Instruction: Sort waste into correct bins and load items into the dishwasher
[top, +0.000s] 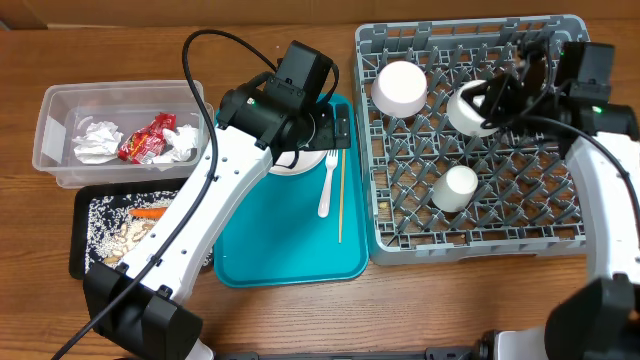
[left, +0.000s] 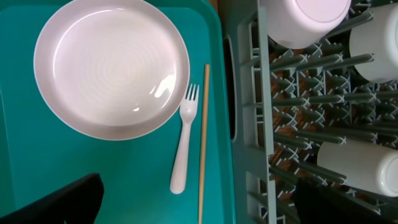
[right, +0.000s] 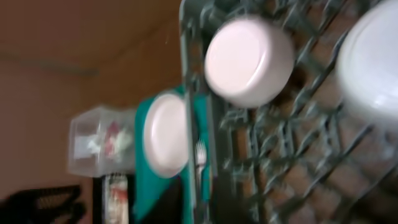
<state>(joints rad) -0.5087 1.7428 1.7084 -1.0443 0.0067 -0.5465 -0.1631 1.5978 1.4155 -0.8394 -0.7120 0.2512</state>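
Overhead view: the left gripper (top: 322, 128) is hanging above the teal tray (top: 290, 255), over the far edge of the pale plate (top: 293, 164). The white fork (top: 325, 188) and the wooden chopstick (top: 341, 195) are lying side by side just right of the plate. The clear tub (top: 52, 125) is holding white napkins (top: 95, 142) and a red wrapper (top: 147, 138). The black tray (top: 78, 235) in front of it is carrying crumbs (top: 103, 215) and a carrot piece (top: 150, 212). In the grey dish rack (top: 475, 243), two upturned bowls (top: 400, 88) and a small cup (top: 455, 187) are sitting among the pegs. The right gripper (top: 503, 95) is hanging at the right-hand bowl (top: 467, 110); its jaws are parted only slightly. Left wrist view: the dark fingertips (left: 62, 200) are showing at the two lower corners, spread wide and gripping nothing, with plate, fork and chopstick lying on the tray below. Right wrist view: everything is appearing blurred, so the grip cannot be judged here.
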